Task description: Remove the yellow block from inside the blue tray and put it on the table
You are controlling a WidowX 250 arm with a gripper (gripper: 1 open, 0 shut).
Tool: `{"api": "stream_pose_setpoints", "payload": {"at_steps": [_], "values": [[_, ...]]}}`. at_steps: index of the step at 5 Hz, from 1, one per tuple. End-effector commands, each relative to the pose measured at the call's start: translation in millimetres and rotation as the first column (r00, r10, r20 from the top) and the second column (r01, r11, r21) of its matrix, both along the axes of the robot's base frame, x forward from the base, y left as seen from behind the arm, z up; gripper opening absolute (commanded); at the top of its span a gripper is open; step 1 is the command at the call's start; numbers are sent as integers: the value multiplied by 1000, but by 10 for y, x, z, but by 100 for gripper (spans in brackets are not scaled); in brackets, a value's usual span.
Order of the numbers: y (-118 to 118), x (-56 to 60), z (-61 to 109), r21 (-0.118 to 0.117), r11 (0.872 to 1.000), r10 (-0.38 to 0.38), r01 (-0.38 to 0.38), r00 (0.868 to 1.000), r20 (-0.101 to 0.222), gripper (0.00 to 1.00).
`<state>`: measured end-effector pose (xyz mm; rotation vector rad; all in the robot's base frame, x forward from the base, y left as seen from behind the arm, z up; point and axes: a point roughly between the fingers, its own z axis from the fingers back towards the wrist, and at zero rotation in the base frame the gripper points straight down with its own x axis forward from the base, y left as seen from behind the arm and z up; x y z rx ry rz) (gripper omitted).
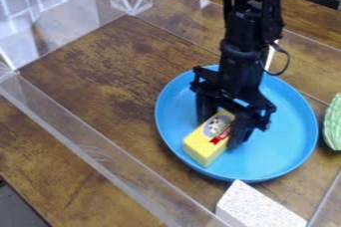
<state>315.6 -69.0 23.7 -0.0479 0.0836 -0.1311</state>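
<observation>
**Fingers down on the yellow block inside the blue tray**

While the black gripper (225, 131) points straight down into the blue tray (296, 136), its two dark fingers (246, 132) stand on either side of the yellow block (213, 139). One finger comes down at the block's far, upper-left side and the other at its near, right side, so the block's labelled end lies between them. The jaws look drawn in against the block's sides and clamped on it, though the fingertips themselves are too dark to make out where they meet the yellow.

Below and to the left of the fingers, the plain yellow end of the block sticks out toward the tray's near-left rim. The block lies flat on the tray floor, label up, its red-and-white strip with a round picture showing just between the fingers.

Around the tray, the dark wood-grain table (107, 82) is bare to the left of the fingers, with clear acrylic walls (94, 141) along its edges. A speckled grey-white pad (246, 208) sits near the front edge, below the fingers, and a green object (333, 121) shows at the right border.
</observation>
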Motion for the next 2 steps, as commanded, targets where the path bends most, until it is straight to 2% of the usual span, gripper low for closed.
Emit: {"api": "stream_pose_setpoints", "payload": {"at_steps": [1, 2], "values": [[-99, 86, -6, -14, 1000, -5, 5, 1000, 26, 100], [-168, 129, -37, -21, 1000, 0, 0, 1000, 24, 0]]}}
